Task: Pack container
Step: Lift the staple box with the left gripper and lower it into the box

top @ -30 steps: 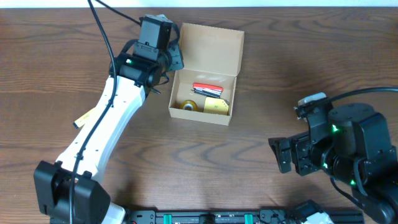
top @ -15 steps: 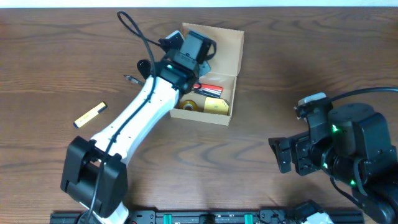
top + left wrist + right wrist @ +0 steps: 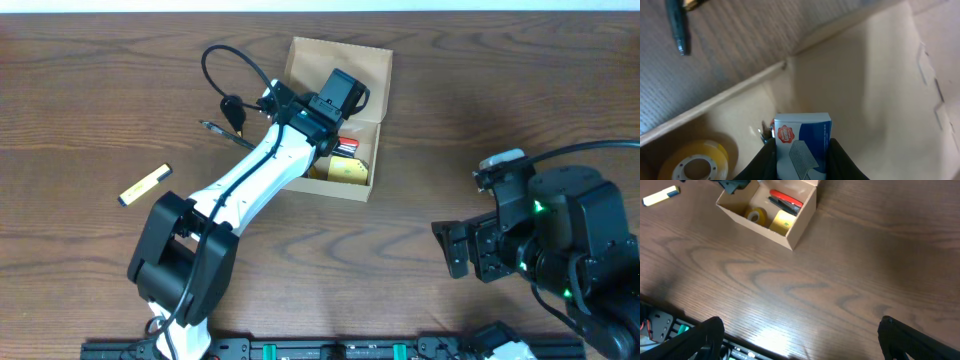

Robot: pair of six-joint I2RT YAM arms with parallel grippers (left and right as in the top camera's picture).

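One tan cardboard container [image 3: 322, 185] sits on the far middle of the counter [image 3: 330, 260], its flap lid [image 3: 340, 55] folded open on the far side; its cardboard is plain, with no print. Inside, seen from the right wrist, lie a yellow tape roll [image 3: 756, 215], a yellow block [image 3: 782, 223] beside it, and a red item [image 3: 786, 198] with a black one along the far wall.

The left end effector [image 3: 802, 160] is above the container's opening, near the far wall, clamped on a small blue-and-white staple box [image 3: 802, 132]. That box carries a round red emblem and a drawing of staples; its lettering is too small to read. The tape roll is below it, lower left in the left wrist view.

The right end effector [image 3: 800, 325] is well apart from the container, toward the near right of the counter, its fingers spread wide with nothing between them. Bare counter runs between it and the container's near wall.

Left of the container a dark pen [image 3: 213, 127] lies near the left arm, and a yellow highlighter [image 3: 145, 185] lies farther left, well clear of the walls.
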